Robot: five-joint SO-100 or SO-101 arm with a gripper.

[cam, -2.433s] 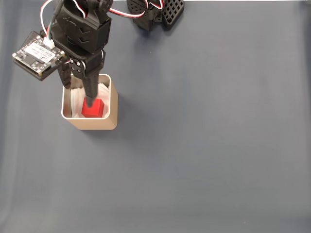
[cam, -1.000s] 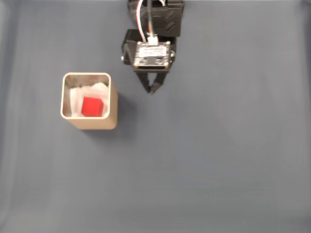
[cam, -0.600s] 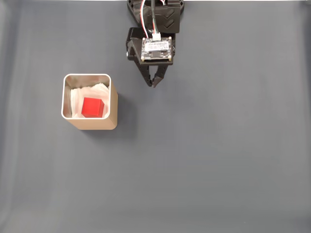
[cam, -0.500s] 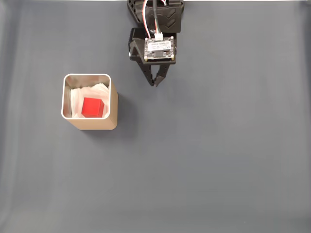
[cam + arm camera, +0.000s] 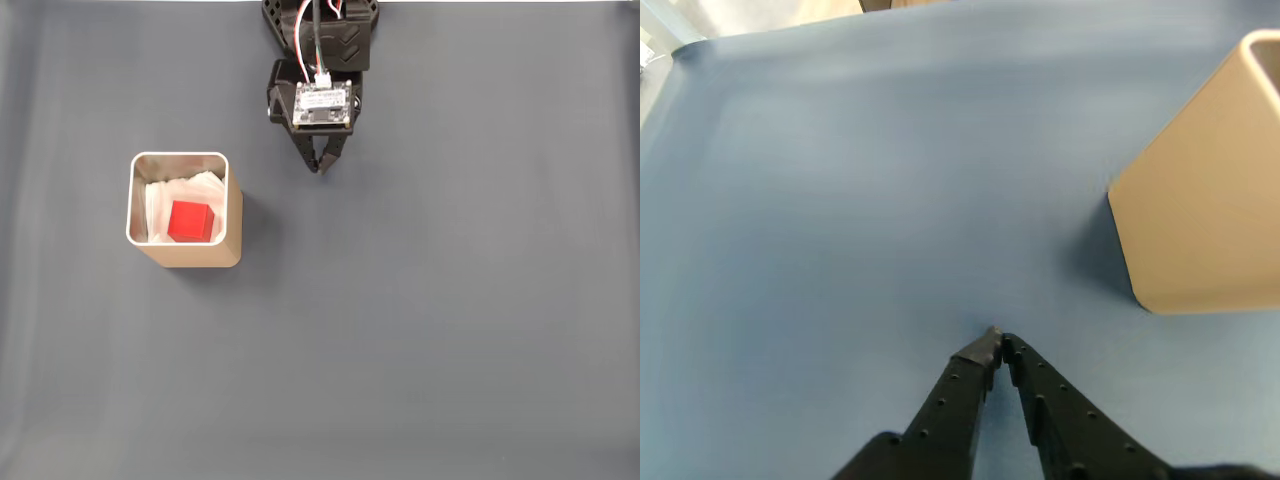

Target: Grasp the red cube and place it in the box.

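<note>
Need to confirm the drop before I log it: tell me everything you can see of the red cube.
The small bright red cube with plain matte faces sits inside the square tan-gold metal box, resting on crumpled white paper lining. Its top face looks flat and level, edges roughly parallel to the box walls, lying toward the box's lower middle in the fixed view. Nothing grips it: the black claw is apart from the box, fingertips together, above the dark grey mat.

The box (image 5: pixel 186 252) looks like smooth metal, tan-gold with a dull satin sheen on its walls and a thin, brighter silvery rim. Crumpled white paper (image 5: pixel 157 205) lines its inside. The red cube (image 5: pixel 190 220) has plain matt faces. The table cover (image 5: pixel 450 300) is a matt blue-grey sheet, smooth and faintly creased. The gripper (image 5: pixel 317 170) is matt black plastic, its fingers (image 5: pixel 965 385) dotted with small holes.
</note>
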